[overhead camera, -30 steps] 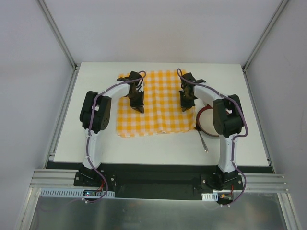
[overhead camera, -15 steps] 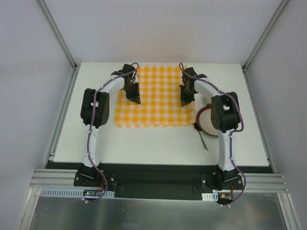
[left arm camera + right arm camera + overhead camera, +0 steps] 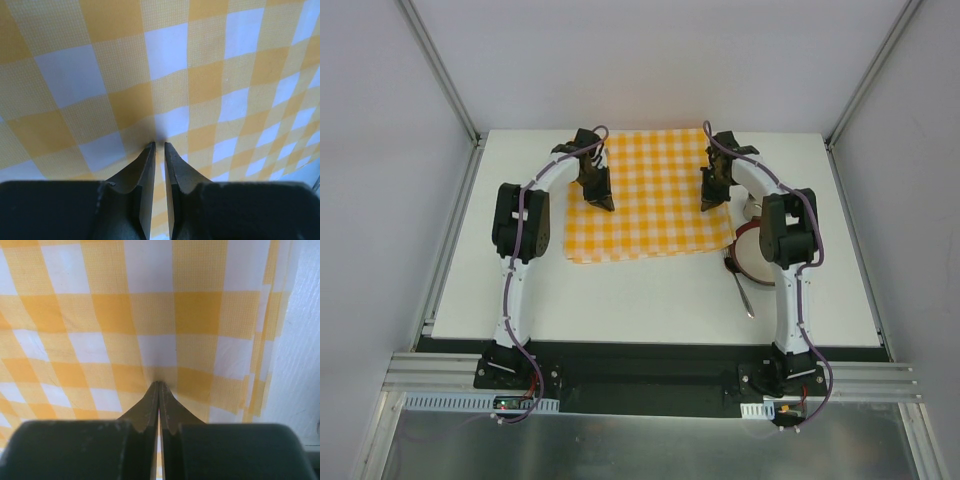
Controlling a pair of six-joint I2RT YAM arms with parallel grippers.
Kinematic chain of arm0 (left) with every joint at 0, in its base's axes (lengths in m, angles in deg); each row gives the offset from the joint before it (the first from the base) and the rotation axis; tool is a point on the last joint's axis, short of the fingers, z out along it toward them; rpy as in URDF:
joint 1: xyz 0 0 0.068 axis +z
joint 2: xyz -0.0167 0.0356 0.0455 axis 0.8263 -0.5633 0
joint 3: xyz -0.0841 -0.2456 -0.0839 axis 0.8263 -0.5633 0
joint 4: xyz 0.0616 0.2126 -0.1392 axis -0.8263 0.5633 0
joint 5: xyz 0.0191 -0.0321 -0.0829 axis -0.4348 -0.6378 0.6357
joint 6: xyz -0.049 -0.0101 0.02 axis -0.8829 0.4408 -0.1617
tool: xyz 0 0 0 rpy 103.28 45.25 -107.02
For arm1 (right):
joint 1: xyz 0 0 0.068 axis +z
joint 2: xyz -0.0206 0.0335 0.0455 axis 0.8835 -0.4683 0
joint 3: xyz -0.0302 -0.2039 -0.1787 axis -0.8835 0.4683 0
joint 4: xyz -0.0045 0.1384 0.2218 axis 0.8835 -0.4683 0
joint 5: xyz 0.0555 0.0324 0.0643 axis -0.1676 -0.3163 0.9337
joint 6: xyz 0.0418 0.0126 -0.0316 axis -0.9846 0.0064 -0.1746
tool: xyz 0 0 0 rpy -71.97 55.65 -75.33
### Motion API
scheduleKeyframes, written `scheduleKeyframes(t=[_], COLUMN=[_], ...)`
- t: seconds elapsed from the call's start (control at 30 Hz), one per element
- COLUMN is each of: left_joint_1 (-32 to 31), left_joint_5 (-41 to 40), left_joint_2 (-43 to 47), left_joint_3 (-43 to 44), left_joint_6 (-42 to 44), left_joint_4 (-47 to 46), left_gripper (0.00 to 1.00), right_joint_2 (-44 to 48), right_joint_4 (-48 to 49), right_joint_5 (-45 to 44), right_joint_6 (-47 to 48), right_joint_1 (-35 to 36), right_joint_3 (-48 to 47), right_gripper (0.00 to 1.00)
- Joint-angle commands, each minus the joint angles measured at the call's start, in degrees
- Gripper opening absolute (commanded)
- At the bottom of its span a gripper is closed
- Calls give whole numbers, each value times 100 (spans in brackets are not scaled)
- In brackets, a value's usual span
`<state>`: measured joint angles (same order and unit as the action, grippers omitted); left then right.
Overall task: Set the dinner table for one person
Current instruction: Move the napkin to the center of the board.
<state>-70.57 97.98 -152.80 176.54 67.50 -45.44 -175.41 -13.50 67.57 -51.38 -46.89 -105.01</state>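
Note:
The orange-and-white checked cloth lies spread on the white dinner table, reaching its far edge. My left gripper stands on the cloth's left part. In the left wrist view its jaws are almost closed, a thin gap between them, and the cloth puckers at the tips. My right gripper stands on the cloth's right part. In the right wrist view it is shut and pinches a small fold of cloth near the cloth's right edge.
A plate with a dark red rim lies right of the cloth, mostly hidden under my right arm. A slim utensil lies in front of it. A small pale object sits behind the plate. Bare table shows beside the cloth.
Both grippers have moved away from the bases toward the far edge, and the cloth has slid with them, now lying farther back and a little to the right.

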Motion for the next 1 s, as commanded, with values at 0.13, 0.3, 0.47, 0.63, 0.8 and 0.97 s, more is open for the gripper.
scheduleKeyframes(t=[0.13,0.3,0.47,0.63,0.8,0.97], left_joint_1=[245,413,536,589,571,519], left_joint_5=[5,49,67,198,251,225], left_joint_2=[-116,-178,-292,-266,103,630], left_joint_3=[332,490,622,640,324,34], left_joint_6=[70,53,44,18,9,-9], left_joint_4=[181,190,190,216,216,207], left_gripper=[14,15,15,14,13,13], right_joint_2=[-227,-289,-350,-307,150,781], right_joint_4=[-231,-205,-108,-73,155,-38], right_joint_5=[35,53,202,290,203,-96], right_joint_6=[126,126,47,39,65,205], right_joint_1=[-68,-138,-226,-235,-226,-235], right_joint_3=[-351,-387,-413,-396,-53,-123], right_gripper=[1,1,1,6,34,40])
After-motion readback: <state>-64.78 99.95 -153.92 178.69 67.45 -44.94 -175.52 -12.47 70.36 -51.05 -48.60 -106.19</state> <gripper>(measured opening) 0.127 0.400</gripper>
